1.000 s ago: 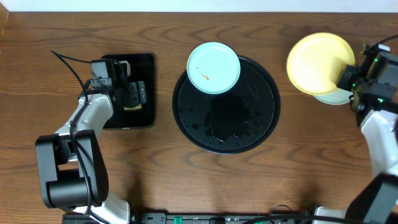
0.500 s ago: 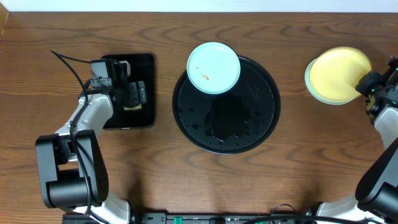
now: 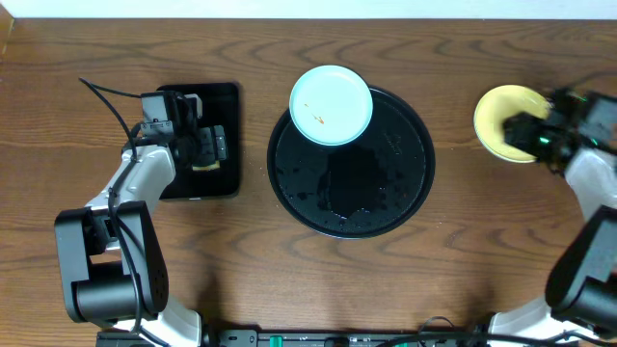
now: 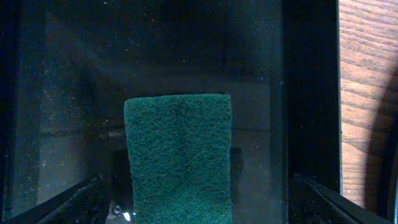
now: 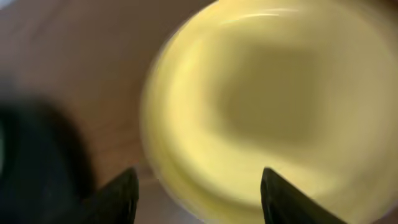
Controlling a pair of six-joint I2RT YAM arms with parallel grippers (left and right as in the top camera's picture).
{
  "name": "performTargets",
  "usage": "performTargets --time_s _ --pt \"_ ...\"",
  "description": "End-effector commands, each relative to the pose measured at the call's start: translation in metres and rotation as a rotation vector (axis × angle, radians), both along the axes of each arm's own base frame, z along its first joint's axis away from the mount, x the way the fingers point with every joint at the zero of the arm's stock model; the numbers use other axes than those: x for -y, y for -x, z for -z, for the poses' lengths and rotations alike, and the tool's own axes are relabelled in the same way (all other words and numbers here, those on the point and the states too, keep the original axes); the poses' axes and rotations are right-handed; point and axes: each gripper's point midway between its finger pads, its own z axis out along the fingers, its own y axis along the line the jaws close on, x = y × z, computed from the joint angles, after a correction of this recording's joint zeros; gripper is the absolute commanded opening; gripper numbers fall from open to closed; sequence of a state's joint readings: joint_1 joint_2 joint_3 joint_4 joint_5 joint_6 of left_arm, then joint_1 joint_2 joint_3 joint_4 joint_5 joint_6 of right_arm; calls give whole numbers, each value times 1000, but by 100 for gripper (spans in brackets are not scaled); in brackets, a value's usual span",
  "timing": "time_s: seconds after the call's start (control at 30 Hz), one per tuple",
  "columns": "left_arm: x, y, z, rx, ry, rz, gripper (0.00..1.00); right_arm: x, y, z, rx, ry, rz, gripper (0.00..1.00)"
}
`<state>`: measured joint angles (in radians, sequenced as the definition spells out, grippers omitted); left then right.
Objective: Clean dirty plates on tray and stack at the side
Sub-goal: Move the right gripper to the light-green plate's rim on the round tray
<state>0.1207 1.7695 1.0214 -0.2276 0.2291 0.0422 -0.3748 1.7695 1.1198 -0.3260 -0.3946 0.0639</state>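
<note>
A pale mint-blue plate (image 3: 331, 104) with orange-brown specks rests on the far rim of the round black tray (image 3: 357, 188), which looks wet. A pale yellow plate (image 3: 501, 118) lies on another mint-blue plate at the far right, blurred in the right wrist view (image 5: 273, 106). My right gripper (image 3: 527, 135) hovers over that plate's right part, open (image 5: 199, 193), with nothing between its fingers. My left gripper (image 3: 214, 145) is open (image 4: 199, 205) over a green sponge (image 4: 178, 155), its fingers on either side of the sponge and apart from it.
The sponge lies in a small black rectangular tray (image 3: 207, 96) at the left, seen close up in the left wrist view (image 4: 155, 56). Bare wooden table (image 3: 463, 231) surrounds both trays. A cable (image 3: 101, 96) runs from the left arm.
The right gripper opened and let go of the yellow plate, which now lies flat at the far right. The gripper swung over the plate. The left arm has not moved.
</note>
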Motion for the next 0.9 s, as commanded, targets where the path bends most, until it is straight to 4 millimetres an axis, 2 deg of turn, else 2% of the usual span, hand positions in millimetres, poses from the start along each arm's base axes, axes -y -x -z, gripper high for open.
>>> performTargets --time_s 0.0,0.13,0.23,0.4,0.53,0.6,0.67,0.73,0.87 --pt "-2 -1 -2 4 -7 -3 91 -67 -27 -39 44 119 -274 60" --pt "-2 -1 -2 4 -7 -3 91 -135 -39 -74 69 223 -434 61" --pt "-2 -1 -2 4 -7 -3 91 -179 -46 -90 126 311 -510 62" --pt "-2 -1 -2 4 -7 -3 91 -230 -44 -91 173 351 -609 67" --pt "-2 -1 -2 4 -7 -3 91 -260 -31 -81 160 352 -671 65" --pt "-2 -1 -2 4 -7 -3 91 -272 -31 -77 198 373 -717 59" --pt "-2 -1 -2 4 -7 -3 91 -276 -37 -67 205 359 -701 48" --pt "-2 -1 -2 4 -7 -3 91 -276 -42 -52 183 350 -691 45" --pt "-2 -1 -2 4 -7 -3 91 -279 -52 -1 120 341 -699 49"
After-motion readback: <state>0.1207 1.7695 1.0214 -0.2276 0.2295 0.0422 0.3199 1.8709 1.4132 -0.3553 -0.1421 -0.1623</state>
